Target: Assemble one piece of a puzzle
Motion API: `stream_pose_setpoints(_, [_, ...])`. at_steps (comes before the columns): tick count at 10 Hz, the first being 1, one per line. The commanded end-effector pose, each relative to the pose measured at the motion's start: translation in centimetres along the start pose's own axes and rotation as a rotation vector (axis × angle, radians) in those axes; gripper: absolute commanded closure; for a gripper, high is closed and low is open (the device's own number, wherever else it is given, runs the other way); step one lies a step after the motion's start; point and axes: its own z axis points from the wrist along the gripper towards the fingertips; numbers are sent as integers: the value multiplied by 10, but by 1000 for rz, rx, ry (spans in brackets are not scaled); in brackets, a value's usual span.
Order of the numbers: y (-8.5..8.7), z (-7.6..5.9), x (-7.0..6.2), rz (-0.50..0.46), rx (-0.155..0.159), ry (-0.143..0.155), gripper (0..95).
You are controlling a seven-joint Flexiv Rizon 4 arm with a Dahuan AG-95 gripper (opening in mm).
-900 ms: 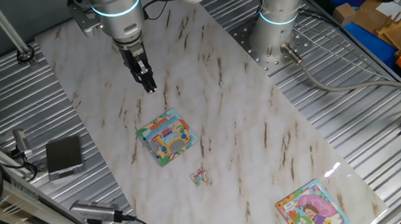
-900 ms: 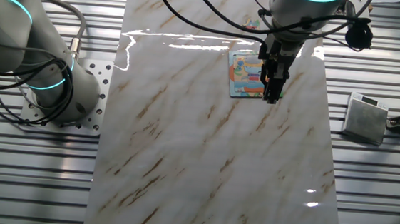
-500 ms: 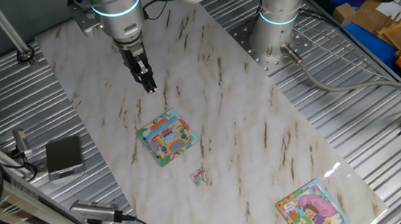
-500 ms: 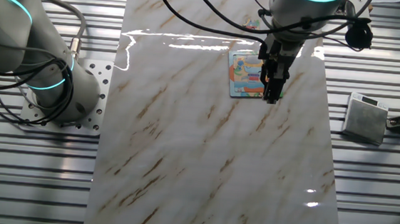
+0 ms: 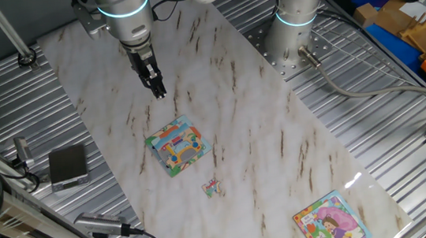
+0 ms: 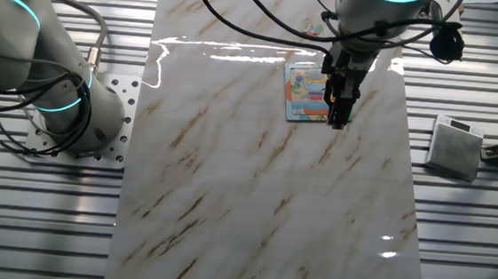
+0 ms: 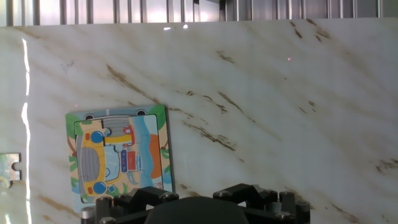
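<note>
As seen from one fixed view, the gripper [image 5: 159,93] hangs in the upper left of the frame over bare marble, its dark fingers pointing down and spread wide open, with nothing between them. The puzzle [image 5: 178,145] lies flat below it toward the frame's centre, and the piece [image 5: 211,186] lies lower still, a little right of the puzzle and well apart from the claw. So the coming move turns on one relation: the piece sits beyond the puzzle from the gripper, along a line running down and slightly right in this frame. The piece is too small here to make out a long axis. In the other fixed view, the gripper [image 6: 338,120] stands at upper right, overlapping the right edge of the puzzle [image 6: 307,91] in the picture; a speck near the top edge may be the piece [image 6: 314,27], though that is uncertain. In the hand view, the puzzle [image 7: 118,155] occupies the lower left — a thin, flat square with a green and teal border and a yellow cartoon picture — while the piece [image 7: 9,168] shows at the left margin, cut off by the frame, pale with a knobbed jigsaw outline. The table [image 7: 280,93] is glossy white marble veined with brown, throwing bright reflections; ribbed metal shows beyond its top edge.
</note>
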Motion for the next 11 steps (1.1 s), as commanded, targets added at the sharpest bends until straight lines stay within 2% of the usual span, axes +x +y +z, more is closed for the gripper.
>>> stream_pose_setpoints(1, [0, 0, 0, -85, -28, -3, 950])
stream_pose_setpoints(11, [0, 0, 0, -80, -20, 0, 950])
